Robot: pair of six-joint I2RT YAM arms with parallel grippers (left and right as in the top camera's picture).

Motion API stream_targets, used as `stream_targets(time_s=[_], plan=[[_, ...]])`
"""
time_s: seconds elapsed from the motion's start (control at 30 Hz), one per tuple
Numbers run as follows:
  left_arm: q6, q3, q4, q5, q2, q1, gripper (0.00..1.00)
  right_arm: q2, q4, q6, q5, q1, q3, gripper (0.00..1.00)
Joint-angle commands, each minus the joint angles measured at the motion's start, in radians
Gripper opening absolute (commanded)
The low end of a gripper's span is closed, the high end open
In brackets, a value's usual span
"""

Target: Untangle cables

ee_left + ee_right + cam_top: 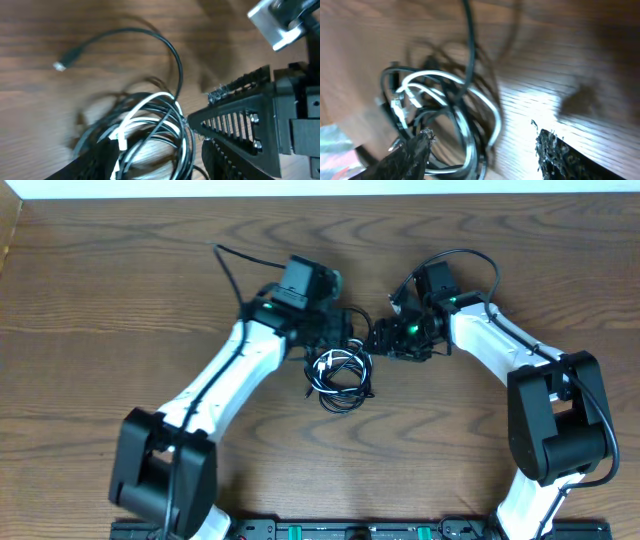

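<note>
The cables (340, 375) lie as one small tangle of black and white loops on the wooden table, between the two arms. My left gripper (338, 338) hovers at the tangle's upper left edge and my right gripper (378, 340) at its upper right. In the left wrist view the left gripper (160, 165) is open, with cable loops (150, 120) lying between its fingers, not pinched. One black cable arcs away to a loose plug end (60, 65). In the right wrist view the right gripper (482, 155) is open over the blurred white and black loops (435, 75).
The right arm's ribbed finger (235, 117) crowds in close at the right of the left wrist view. Thicker black cords run from the arms (225, 265) (470, 258). A black rail (330, 530) with the arm bases lines the table's front edge.
</note>
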Motion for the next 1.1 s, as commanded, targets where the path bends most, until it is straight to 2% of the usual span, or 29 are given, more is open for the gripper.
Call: stream_targets(time_s=[0.0, 0.23, 0.33, 0.47, 0.57, 0.67, 0.93, 1.07], plan=[[-0.054, 0.003, 0.014, -0.004, 0.059, -0.025, 0.58, -0.016, -0.025, 0.009, 0.051, -0.026, -0.002, 0.65], [-0.103, 0.003, 0.056, -0.041, 0.124, -0.075, 0.57, -0.016, 0.002, 0.010, 0.024, -0.030, -0.063, 0.52], [-0.114, 0.003, 0.077, -0.046, 0.144, -0.097, 0.49, -0.016, 0.032, 0.010, 0.009, -0.028, -0.096, 0.44], [-0.114, 0.003, 0.082, -0.140, 0.167, -0.126, 0.48, -0.016, 0.085, 0.026, 0.008, -0.027, -0.127, 0.34], [-0.122, 0.003, 0.108, -0.154, 0.179, -0.141, 0.48, -0.016, 0.105, 0.032, -0.019, -0.022, -0.134, 0.34], [-0.164, 0.003, 0.118, -0.188, 0.188, -0.146, 0.42, -0.016, 0.110, 0.032, -0.060, -0.017, -0.134, 0.34], [-0.182, 0.003, 0.162, -0.212, 0.230, -0.146, 0.42, -0.016, 0.113, 0.032, -0.073, -0.015, -0.134, 0.35], [-0.185, 0.002, 0.174, -0.212, 0.241, -0.146, 0.36, -0.016, 0.121, 0.032, -0.068, 0.007, -0.135, 0.34]])
